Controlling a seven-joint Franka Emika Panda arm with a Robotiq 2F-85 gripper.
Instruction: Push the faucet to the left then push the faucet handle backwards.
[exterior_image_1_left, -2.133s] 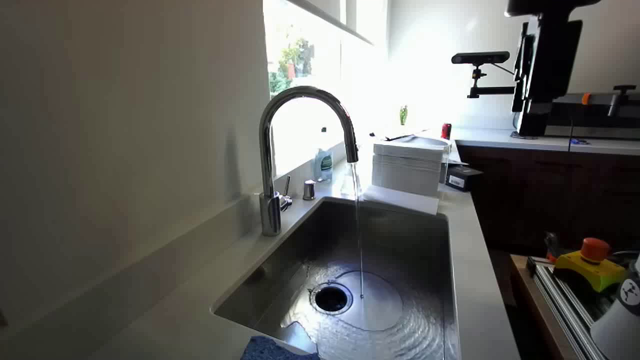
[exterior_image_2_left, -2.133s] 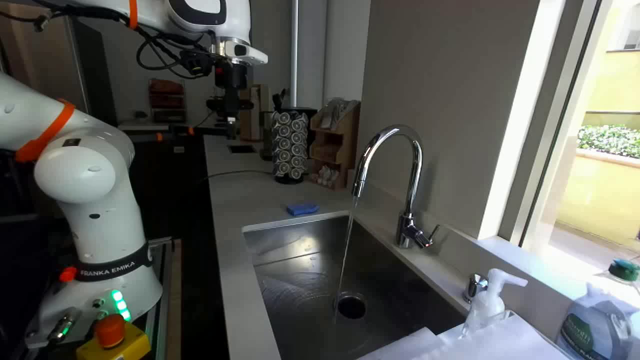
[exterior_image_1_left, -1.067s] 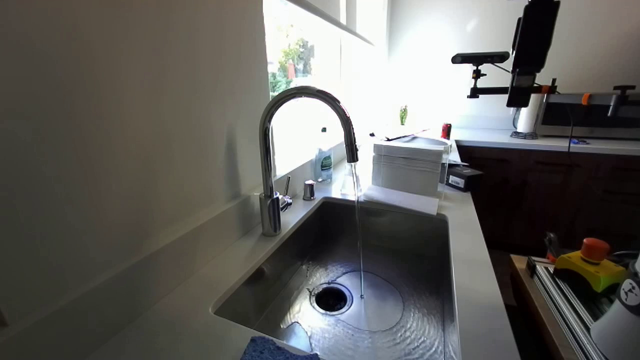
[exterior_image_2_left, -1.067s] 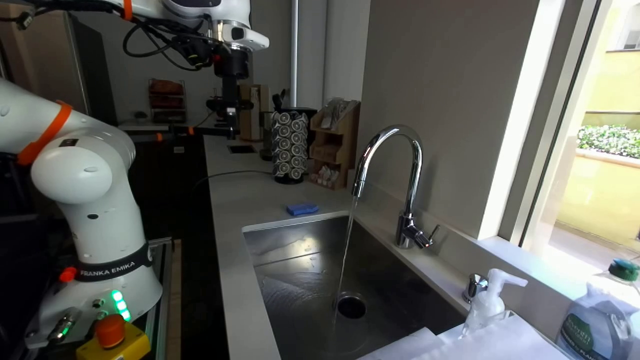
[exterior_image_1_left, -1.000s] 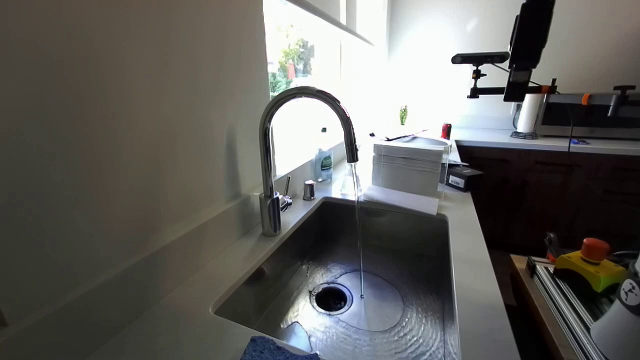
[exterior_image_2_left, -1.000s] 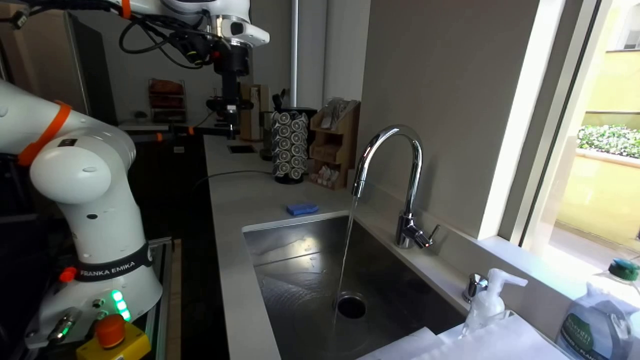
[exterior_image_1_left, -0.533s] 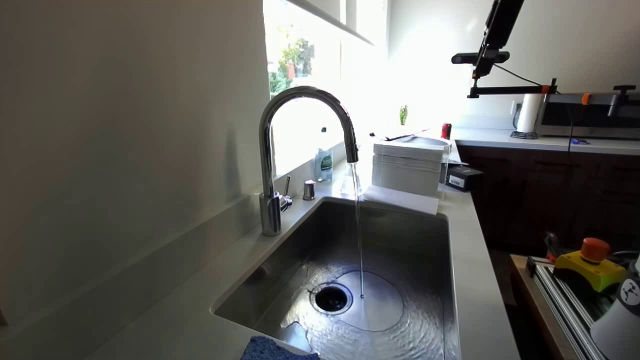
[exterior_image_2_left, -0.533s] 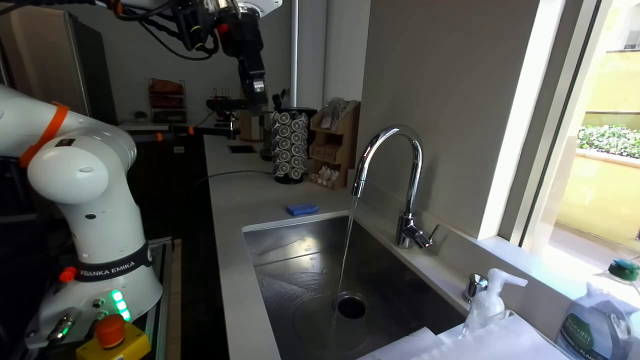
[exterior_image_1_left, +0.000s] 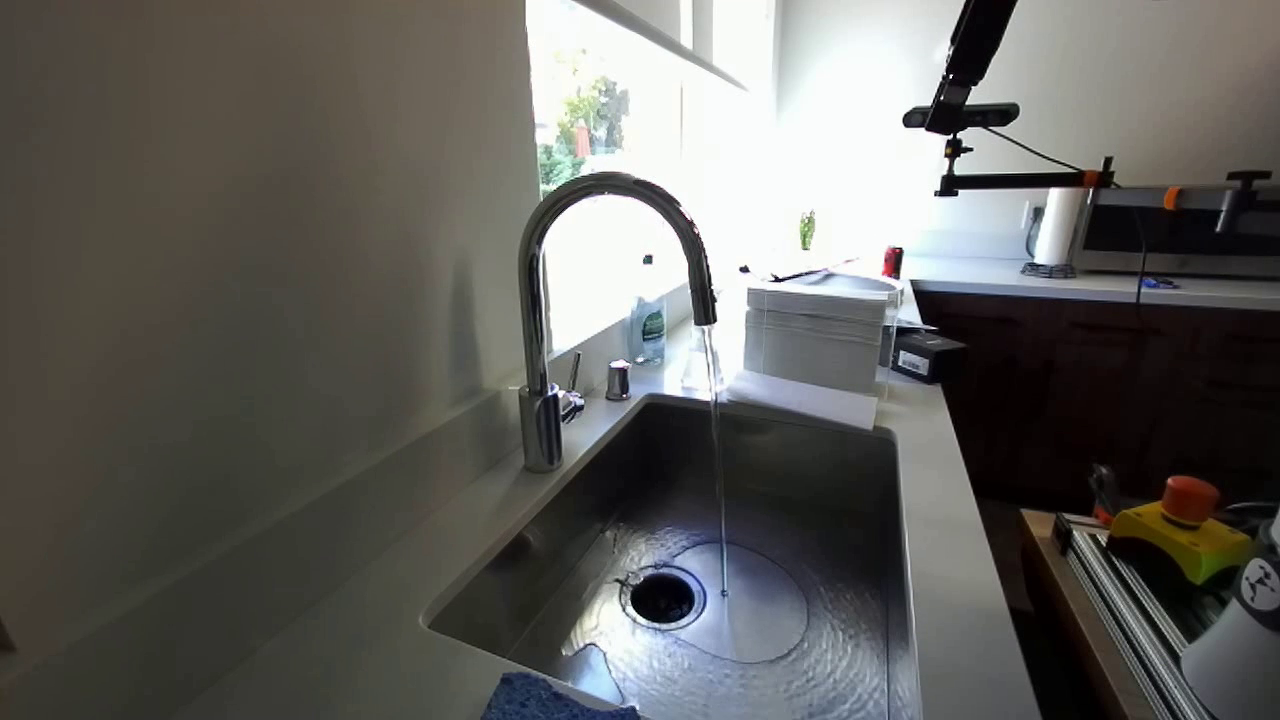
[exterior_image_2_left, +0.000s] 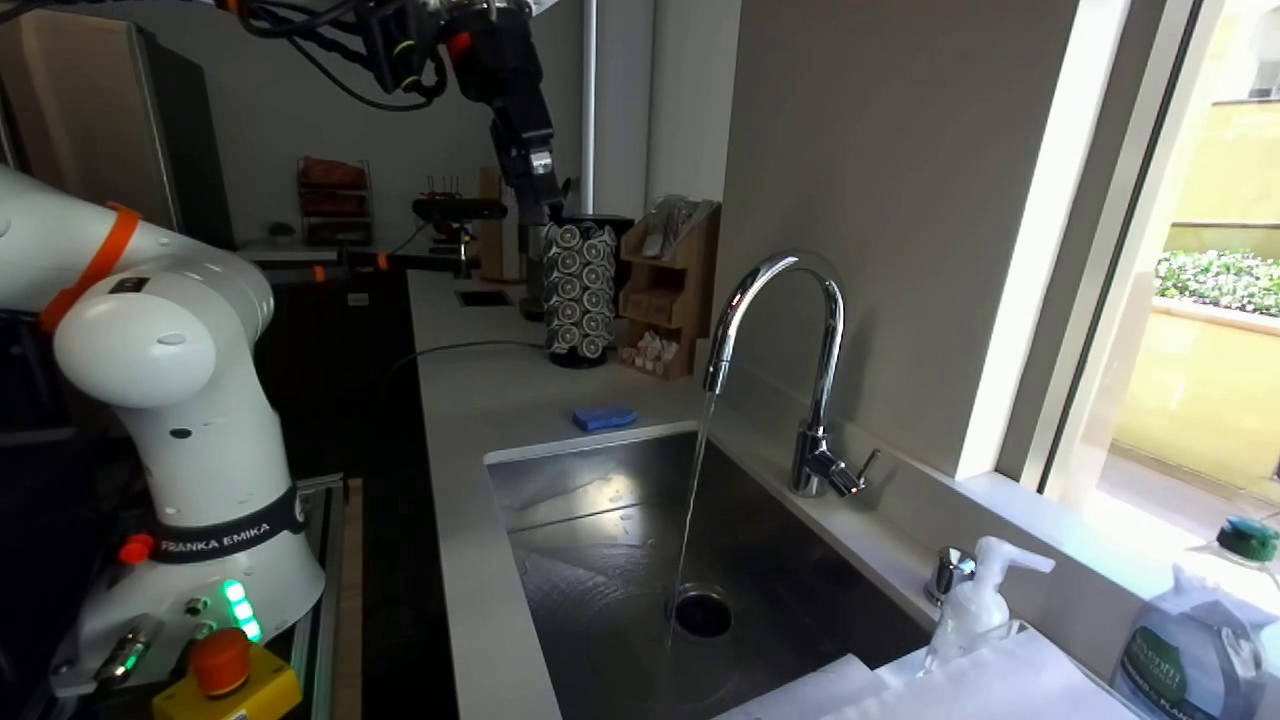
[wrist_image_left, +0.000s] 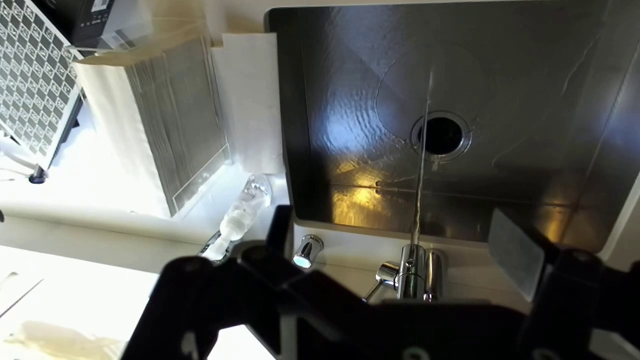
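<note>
Since the earlier pictures the gripper (exterior_image_2_left: 541, 205) has swung across and tipped toward the tap (exterior_image_2_left: 832, 350), while the tap stands as it did, water running. The wrist view shows the two fingers (wrist_image_left: 517, 257) spread wide with nothing held between them, likely because a push needs no grip.

From the left in an exterior view, the arm (exterior_image_2_left: 205, 430) stands alongside the counter (exterior_image_2_left: 500, 410), presumably so that it can reach over the sink (exterior_image_2_left: 800, 590). The gripper hangs high in both exterior views, well apart from the tap; I judge this to be the approach, with neither push done yet. A sponge (exterior_image_2_left: 604, 418) lies flat just beyond the sink's edge, perhaps kept handy for washing. The water (exterior_image_2_left: 690, 500) lands beside the drain hole (exterior_image_2_left: 703, 612), because the spout (exterior_image_2_left: 716, 370) reaches out over the sink. The tap stands upright on the strip behind the sink. Its handle (exterior_image_2_left: 868, 466) sticks out low on the side, tip raised; since water flows, it is probably turned on, and the backward push would likely shut it off. Farther right, a pump bottle (exterior_image_2_left: 980, 605) and a capped bottle (exterior_image_2_left: 1195, 635) stand near, probably for hands and dishes.

Counted there: one arm, one sponge, one stream, one drain hole, one tap, one handle, two bottles.
</note>
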